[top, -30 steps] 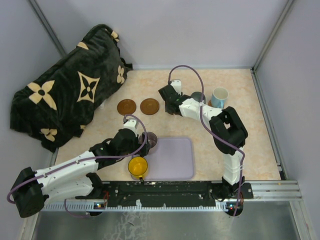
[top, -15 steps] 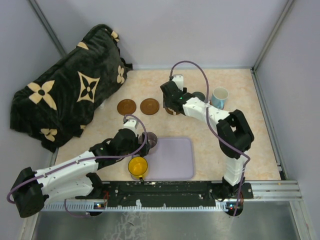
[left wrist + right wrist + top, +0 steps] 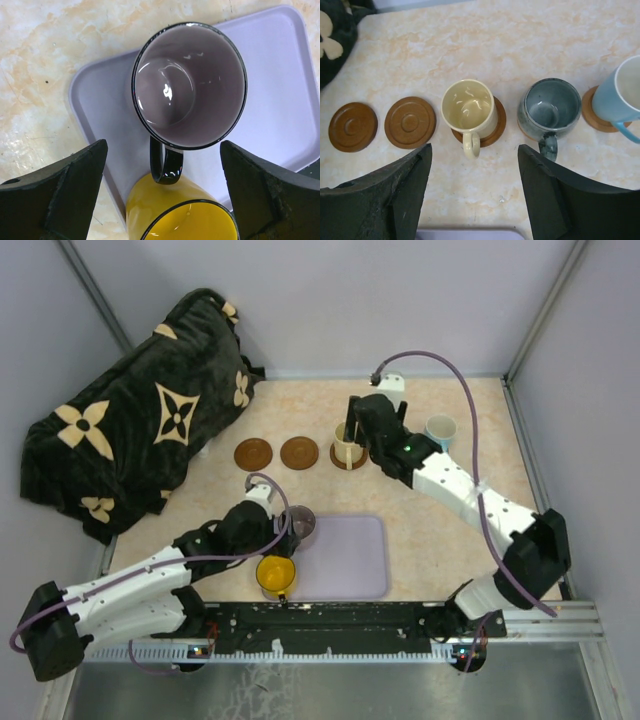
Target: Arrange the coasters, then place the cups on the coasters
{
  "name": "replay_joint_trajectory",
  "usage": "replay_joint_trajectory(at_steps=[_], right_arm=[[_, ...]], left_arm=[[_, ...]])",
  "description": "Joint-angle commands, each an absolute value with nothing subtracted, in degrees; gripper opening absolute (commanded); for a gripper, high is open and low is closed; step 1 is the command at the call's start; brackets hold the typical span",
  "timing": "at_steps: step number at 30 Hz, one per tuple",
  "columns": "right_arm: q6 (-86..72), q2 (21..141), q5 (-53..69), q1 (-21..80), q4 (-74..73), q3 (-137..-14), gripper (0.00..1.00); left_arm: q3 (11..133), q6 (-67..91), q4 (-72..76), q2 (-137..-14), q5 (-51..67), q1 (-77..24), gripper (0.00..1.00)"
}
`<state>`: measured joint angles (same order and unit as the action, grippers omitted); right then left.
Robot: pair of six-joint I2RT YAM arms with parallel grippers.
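Observation:
Two dark brown coasters [image 3: 352,126] [image 3: 410,122] lie bare at the left of the row. A cream cup [image 3: 468,109] stands on a third coaster [image 3: 496,131], with a grey-green cup [image 3: 549,107] beside it. A white and light blue cup [image 3: 622,92] stands on a lighter coaster [image 3: 592,117]. My right gripper [image 3: 474,165] hangs open above and in front of the cream cup [image 3: 347,445], holding nothing. A purple-grey cup [image 3: 189,85] and a yellow cup [image 3: 177,215] sit on the lavender tray [image 3: 280,100]. My left gripper [image 3: 164,150] is wide open over the purple-grey cup's handle, its fingers [image 3: 75,190] touching nothing.
A black blanket with cream flower shapes [image 3: 140,410] is heaped at the back left, beside the bare coasters [image 3: 253,452]. Grey walls and metal posts close in the table on three sides. The tray [image 3: 350,560] lies near the front edge, between the two arm bases.
My right gripper has opened and drawn up and to the right, leaving the cream cup standing on its coaster. The left arm has hardly moved.

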<state>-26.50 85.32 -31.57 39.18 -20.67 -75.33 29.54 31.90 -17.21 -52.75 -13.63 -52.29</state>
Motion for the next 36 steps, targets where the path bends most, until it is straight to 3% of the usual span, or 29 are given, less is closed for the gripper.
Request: replay_joint_trajectory(at_steps=[1, 18, 23, 28, 30, 34, 36], right_arm=[[-24.9, 77.5, -34.5, 40.4, -17.4, -72.4, 0.7], [-28.1, 67.1, -35.3, 41.4, -21.0, -66.6, 0.71], [-29.5, 64.7, -34.6, 41.8, -21.5, -64.2, 0.71], [-30.8, 62.7, -34.5, 42.6, -22.0, -62.1, 0.71], [-31.3, 62.1, -34.8, 42.9, -22.5, -61.6, 0.71], [-32.4, 61.1, -35.0, 43.7, -23.1, -60.0, 0.71], [-33.1, 60.6, -35.0, 44.0, -23.5, -59.1, 0.71]], left_arm=[[28.5, 31.5, -17.1, -52.3, -10.7, -52.6, 1.0], [30.0, 32.3, -17.5, -57.6, -7.9, -52.6, 1.0], [30.5, 32.6, -17.1, -59.8, -8.7, -52.7, 0.92], [30.8, 32.1, -15.2, -63.1, -8.5, -52.7, 0.67], [31.0, 31.8, -14.5, -64.2, -8.3, -52.8, 0.55], [31.5, 31.5, -13.8, -65.2, -8.2, -52.8, 0.21], [31.9, 31.2, -13.9, -65.3, -8.6, -52.8, 0.14]])
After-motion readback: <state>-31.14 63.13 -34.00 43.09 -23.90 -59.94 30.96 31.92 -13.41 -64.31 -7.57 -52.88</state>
